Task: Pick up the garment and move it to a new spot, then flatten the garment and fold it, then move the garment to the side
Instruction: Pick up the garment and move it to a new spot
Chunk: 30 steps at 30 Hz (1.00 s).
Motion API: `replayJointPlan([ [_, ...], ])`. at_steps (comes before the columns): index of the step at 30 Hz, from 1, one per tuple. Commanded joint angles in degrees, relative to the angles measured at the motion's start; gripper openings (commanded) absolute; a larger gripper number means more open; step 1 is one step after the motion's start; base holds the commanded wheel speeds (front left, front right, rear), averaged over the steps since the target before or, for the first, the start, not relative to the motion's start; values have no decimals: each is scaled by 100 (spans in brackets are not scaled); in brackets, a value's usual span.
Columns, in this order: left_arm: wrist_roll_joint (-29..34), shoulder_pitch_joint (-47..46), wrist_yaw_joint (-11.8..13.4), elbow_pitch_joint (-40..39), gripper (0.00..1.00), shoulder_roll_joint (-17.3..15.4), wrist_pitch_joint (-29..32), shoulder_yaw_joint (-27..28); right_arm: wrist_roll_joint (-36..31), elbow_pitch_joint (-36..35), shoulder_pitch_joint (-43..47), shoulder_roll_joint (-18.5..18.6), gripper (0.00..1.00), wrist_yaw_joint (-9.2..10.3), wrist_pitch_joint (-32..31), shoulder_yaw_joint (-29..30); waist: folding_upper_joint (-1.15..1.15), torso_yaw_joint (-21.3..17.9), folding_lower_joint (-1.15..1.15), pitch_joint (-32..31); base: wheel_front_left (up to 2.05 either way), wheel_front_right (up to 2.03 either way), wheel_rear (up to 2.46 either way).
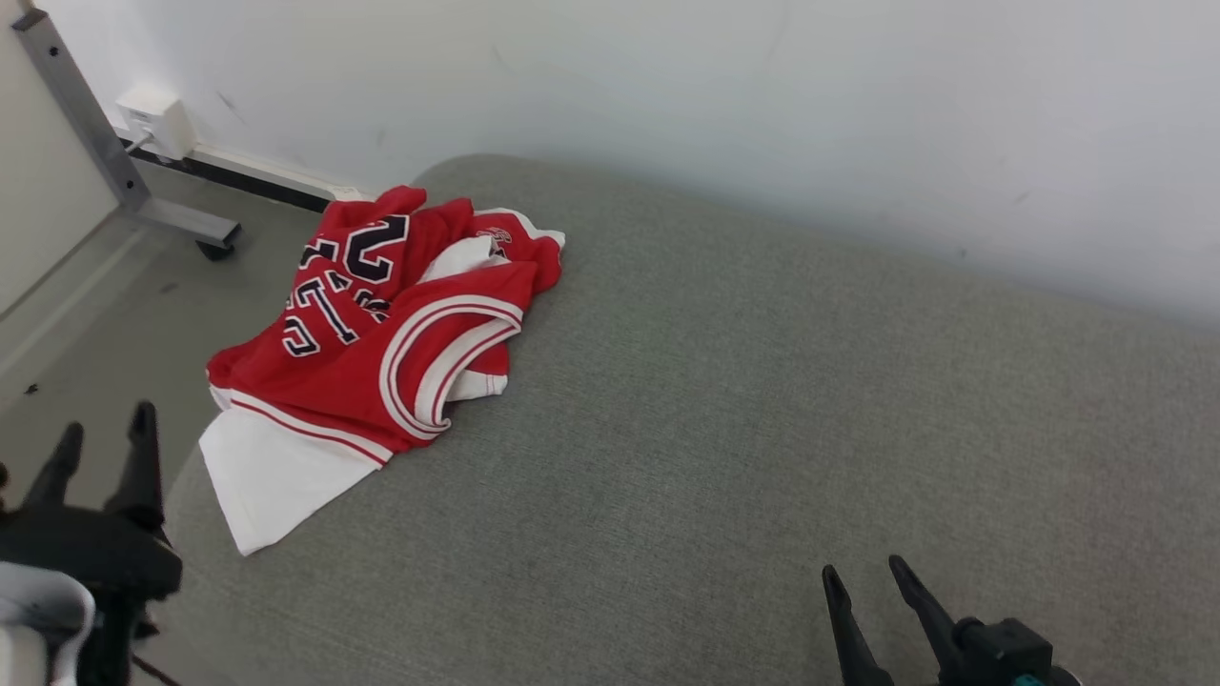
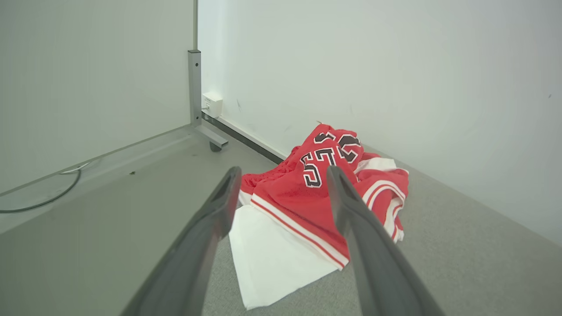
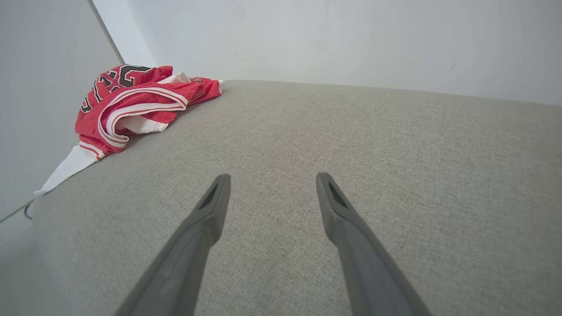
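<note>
In the head view, the right gripper (image 1: 864,569) sits nearest, at about 5 o'clock. Its two dark fingers are spread apart and hold nothing, hovering over bare grey weave. The left gripper (image 1: 107,424) is at about 8 o'clock, just off the left edge of the grey upholstered pad (image 1: 762,429). It is likewise released and empty, with its fingers pointing toward 12 o'clock above the floor (image 1: 114,314).

Beyond the left gripper, at about 10 o'clock, lies the red basketball jersey (image 1: 381,333). It is crumpled in a heap on the pad's left side, well apart from both grippers. It has white-and-red striped trim around an armhole, and dark numerals outlined in white on its far folds. A plain white panel spreads from its near end and reaches over the pad's left edge. In the left wrist view, the jersey sits straight ahead between the open fingers.

Farther off at 11 o'clock, a grey metal frame leg (image 1: 95,133) ends in a dark caster (image 1: 214,251) on the floor. Beside it, a small white box (image 1: 157,119) is fixed low on the white wall (image 1: 762,95), which runs behind the pad.
</note>
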<state>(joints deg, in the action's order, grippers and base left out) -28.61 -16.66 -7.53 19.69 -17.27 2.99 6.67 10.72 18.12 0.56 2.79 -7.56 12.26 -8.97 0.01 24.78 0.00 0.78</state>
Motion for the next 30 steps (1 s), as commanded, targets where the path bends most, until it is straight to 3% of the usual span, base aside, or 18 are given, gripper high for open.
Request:
replayJointPlan([
  [1,-221,-225,10,14,100,-6,91,59,-64,-112,-78,17,100,14,-39,40,-1,-790,0,875,0,0,0],
  [6,-1195,-915,18,99,100,-206,810,425,-268,-638,-207,16,100,14,-267,105,-1,-1145,0,1566,0,0,0],
  [9,-1456,-1248,61,189,100,-443,1138,605,-287,-854,-272,16,100,14,-329,70,-1,-1329,0,1864,0,0,0],
  [15,-1767,-1667,304,291,100,-787,1577,921,-181,-1049,-328,15,100,14,-294,38,-1,-1622,0,2230,0,0,0],
  [23,-2080,-1875,320,504,100,-1230,2175,1076,-77,-1007,-398,14,100,14,-189,-55,-1,-1915,0,2428,0,0,0],
  [30,-2178,-1821,514,728,100,-1320,2357,1186,-81,-981,-425,27,100,20,-195,-51,-1,-2052,0,2552,0,0,0],
])
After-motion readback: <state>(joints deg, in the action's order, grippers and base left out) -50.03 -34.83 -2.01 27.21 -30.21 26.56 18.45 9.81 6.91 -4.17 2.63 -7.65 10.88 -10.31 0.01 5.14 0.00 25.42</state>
